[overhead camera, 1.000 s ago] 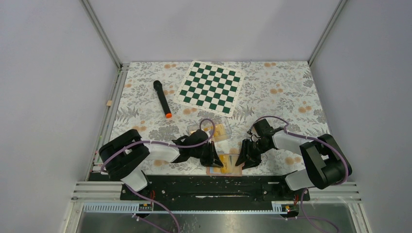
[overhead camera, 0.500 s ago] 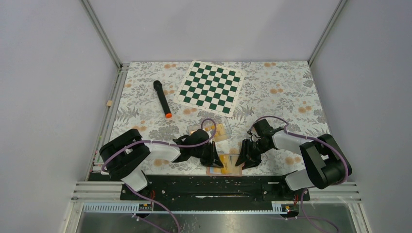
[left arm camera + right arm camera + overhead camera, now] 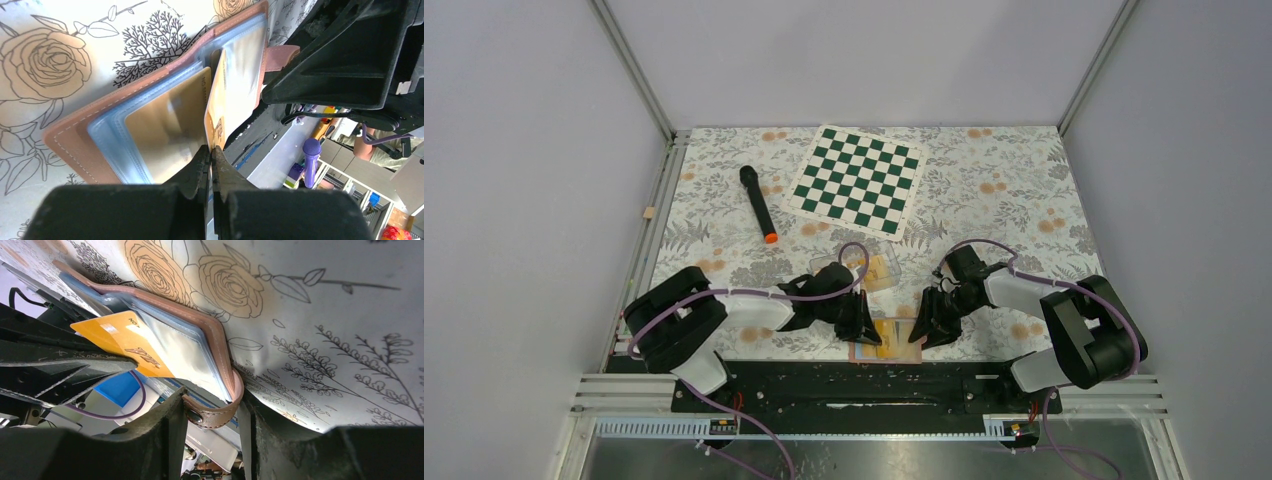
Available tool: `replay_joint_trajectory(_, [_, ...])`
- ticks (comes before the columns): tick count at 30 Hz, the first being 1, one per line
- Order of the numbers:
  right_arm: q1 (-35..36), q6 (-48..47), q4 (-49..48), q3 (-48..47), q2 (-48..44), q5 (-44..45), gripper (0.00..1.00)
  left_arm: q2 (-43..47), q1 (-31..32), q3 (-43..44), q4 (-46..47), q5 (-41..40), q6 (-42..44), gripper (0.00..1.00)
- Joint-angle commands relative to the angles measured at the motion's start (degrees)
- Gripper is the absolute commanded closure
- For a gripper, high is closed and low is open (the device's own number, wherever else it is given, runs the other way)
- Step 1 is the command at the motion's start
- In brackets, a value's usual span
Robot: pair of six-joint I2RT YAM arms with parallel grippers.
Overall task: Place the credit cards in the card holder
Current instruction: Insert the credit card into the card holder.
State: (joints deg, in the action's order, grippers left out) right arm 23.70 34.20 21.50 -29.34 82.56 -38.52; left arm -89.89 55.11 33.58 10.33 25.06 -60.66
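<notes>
Tan holder (image 3: 864, 352) lies open at the near edge of the table (image 3: 1024, 200), between both grippers. Left gripper (image 3: 211, 150) is clamped tight on a yellow card (image 3: 215, 107), which stands edge-on in the holder's middle. Right gripper (image 3: 212, 402) is half open astride the snap tab (image 3: 215, 416); grip unclear.

Both my black arms are folded low, reaching inward, the left two-finger gripper (image 3: 865, 327) and right two-finger gripper (image 3: 927, 327) facing each other near the bases. Left jaws pinch a thin yellow-orange plastic card (image 3: 215, 109). Right jaws stand partway apart astride the tan-brown leather card holder's (image 3: 220, 346) tab, grip unclear.
</notes>
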Motion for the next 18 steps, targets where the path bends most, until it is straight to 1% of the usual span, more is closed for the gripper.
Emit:
replay_joint_trajectory(1, [0.47, -1.06, -1.31, 0.28, 0.71, 2.39, 0.54, 1.64, -1.06, 2.17, -3.52, 2.56, 3.23, 1.00])
replay_joint_trajectory(4, [0.46, -1.30, -0.79, 0.02, 0.63, 2.73, 0.57, 1.16, -2.02, 2.52, -4.10, 4.00, 4.14, 1.00])
replay_joint_trajectory(11, [0.47, -1.67, -0.38, -0.45, 0.85, 2.99, 0.57, -1.20, -2.20, 3.58, -3.25, 7.37, 4.96, 1.00])
replay_joint_trajectory(18, [0.47, -1.67, -0.35, -0.52, 0.83, 3.00, 0.57, -0.70, -2.11, 3.62, -3.37, 7.55, 4.80, 1.00])
